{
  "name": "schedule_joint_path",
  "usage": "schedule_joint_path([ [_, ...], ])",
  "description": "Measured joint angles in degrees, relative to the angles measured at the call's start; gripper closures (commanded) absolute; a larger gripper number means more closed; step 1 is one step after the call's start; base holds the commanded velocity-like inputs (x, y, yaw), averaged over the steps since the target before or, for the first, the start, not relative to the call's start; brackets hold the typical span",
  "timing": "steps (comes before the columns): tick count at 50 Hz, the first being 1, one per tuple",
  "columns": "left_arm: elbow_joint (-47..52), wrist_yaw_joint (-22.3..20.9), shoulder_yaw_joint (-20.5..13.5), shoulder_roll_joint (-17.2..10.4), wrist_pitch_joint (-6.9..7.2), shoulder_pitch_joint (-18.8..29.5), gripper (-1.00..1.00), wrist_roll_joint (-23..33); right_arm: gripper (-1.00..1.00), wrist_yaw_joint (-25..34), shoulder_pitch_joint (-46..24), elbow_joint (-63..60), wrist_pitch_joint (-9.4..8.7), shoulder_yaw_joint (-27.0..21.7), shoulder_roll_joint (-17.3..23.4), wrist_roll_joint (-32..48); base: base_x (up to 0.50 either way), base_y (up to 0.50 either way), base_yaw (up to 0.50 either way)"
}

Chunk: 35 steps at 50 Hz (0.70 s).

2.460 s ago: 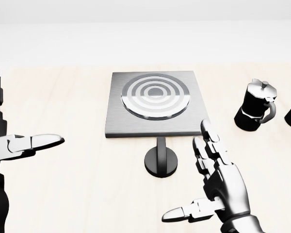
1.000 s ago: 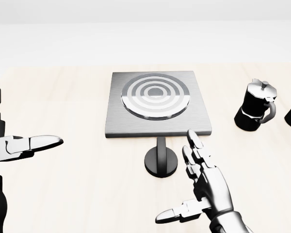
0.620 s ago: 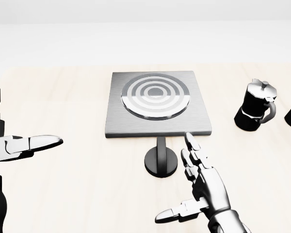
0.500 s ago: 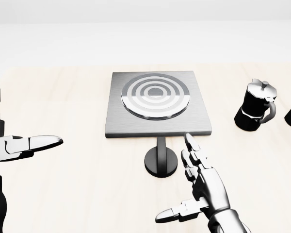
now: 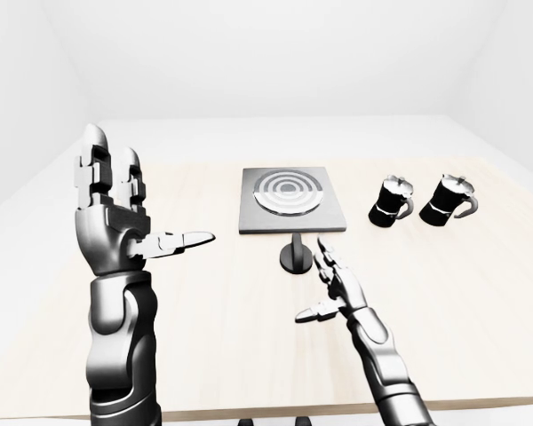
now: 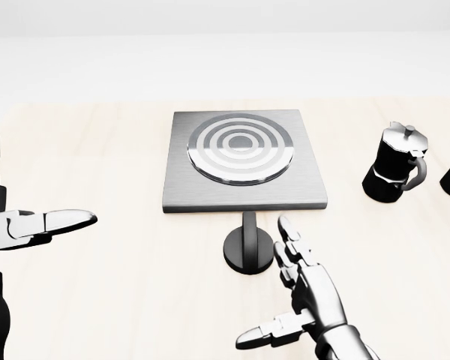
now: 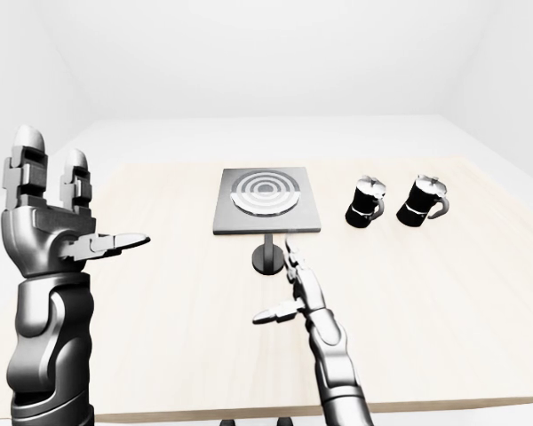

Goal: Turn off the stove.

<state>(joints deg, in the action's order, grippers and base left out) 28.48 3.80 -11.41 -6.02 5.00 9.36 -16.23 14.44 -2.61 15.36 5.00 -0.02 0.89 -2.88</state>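
Note:
The stove (image 6: 244,161) is a grey square plate with a ringed round burner, at the middle of the head view on the light wood table (image 6: 112,300). Its black round knob (image 6: 249,249), with an upright handle, sits just below the plate's lower edge. My right hand (image 6: 274,289) is open with fingers spread, just right of the knob and below it; its fingertips (image 6: 286,229) stand close beside the knob without touching. My left hand (image 5: 147,200) is open and raised upright at the left, far from the stove.
Two black-and-silver moka pots (image 5: 391,200) (image 5: 449,197) stand on the table to the right of the stove. The table's near edge (image 5: 249,413) runs along the bottom of the left-eye view. White floor and walls surround the table.
My right hand has moved down and left, from beside the stove's lower right corner to just right of the knob. The left hand has not moved.

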Motion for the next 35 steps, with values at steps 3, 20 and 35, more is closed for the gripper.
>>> schedule_joint_path([
  [3,-0.06,0.0,0.0,0.0,0.0,0.01,-0.98,0.02,-1.0,0.03,-0.26,0.72,0.0,0.1,-0.06,0.14,0.0,0.0,0.0],
  [20,-0.23,-0.07,0.06,0.09,0.0,-0.18,-0.98,0.14,-1.0,0.14,-0.7,2.37,0.0,0.97,-0.55,0.91,0.0,0.0,0.0],
  [35,-0.35,-0.08,-0.04,0.11,0.0,-0.37,-0.98,0.1,-1.0,0.33,-0.9,1.68,0.0,2.04,-1.12,1.5,0.0,0.0,0.0],
])
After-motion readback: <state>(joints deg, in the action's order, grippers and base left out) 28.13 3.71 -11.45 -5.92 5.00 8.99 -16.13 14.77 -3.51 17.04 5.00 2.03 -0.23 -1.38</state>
